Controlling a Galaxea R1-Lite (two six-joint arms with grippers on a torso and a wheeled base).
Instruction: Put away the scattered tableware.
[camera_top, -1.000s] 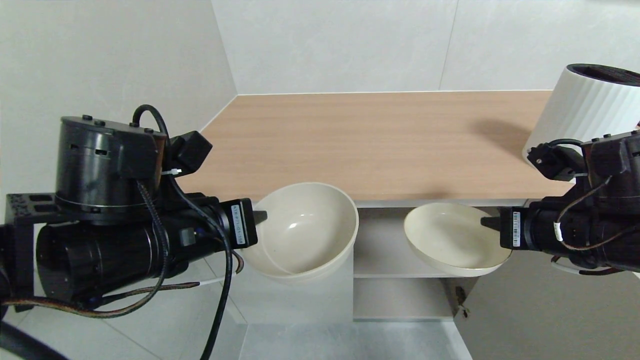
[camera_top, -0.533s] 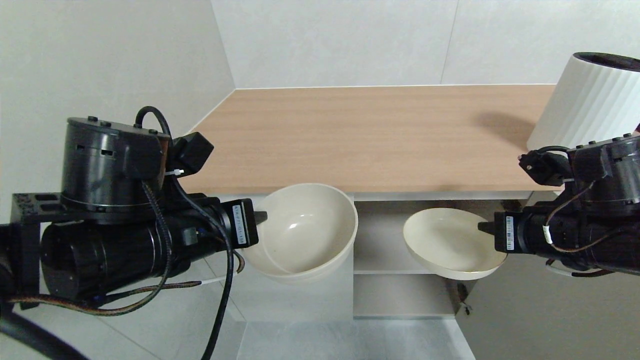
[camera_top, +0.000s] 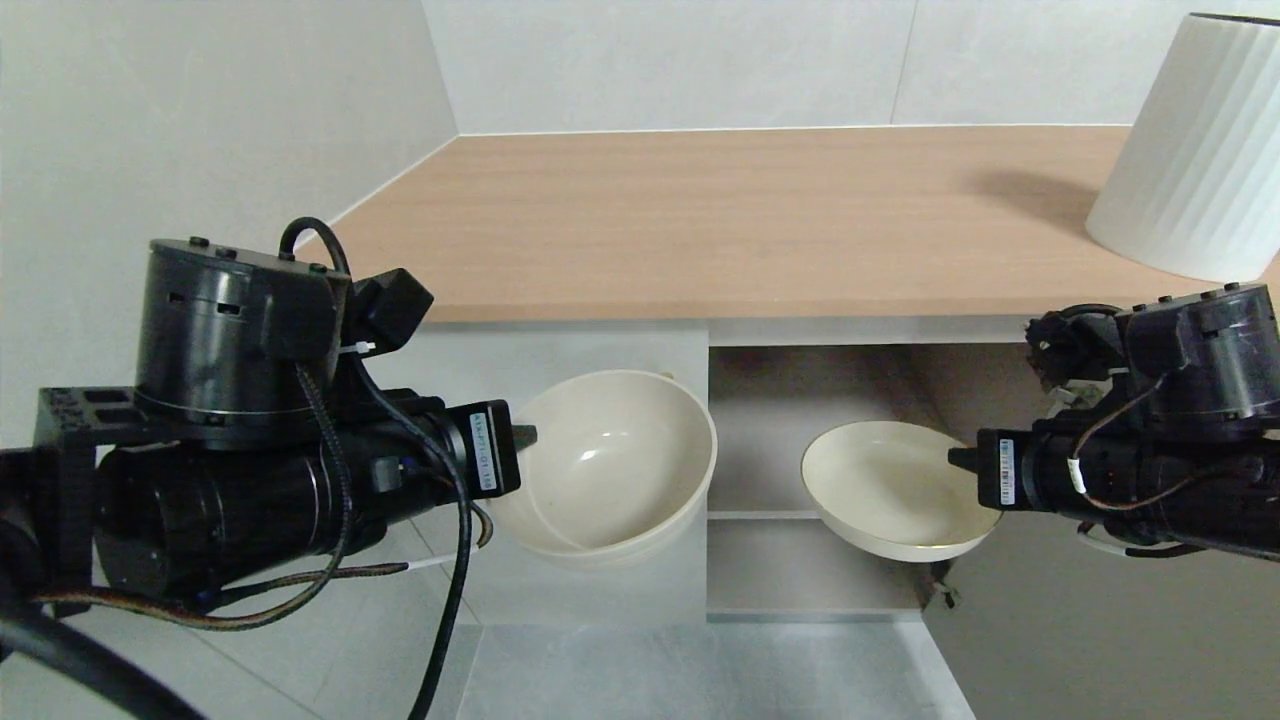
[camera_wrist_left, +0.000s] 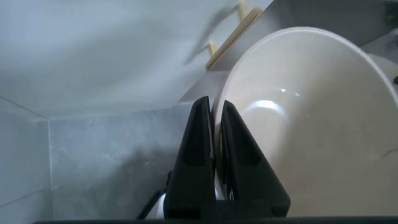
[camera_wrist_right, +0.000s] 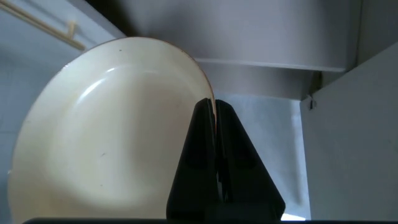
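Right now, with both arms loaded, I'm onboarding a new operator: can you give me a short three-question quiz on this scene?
1. True or false: the left gripper is shut on the rim of the deep bowl.
2. What does the right gripper hold? A) a cup B) the shallow plate C) nothing
3. Fill in: the white ribbed shade stands on the wooden ____.
Key: 1 true; 2 B; 3 countertop.
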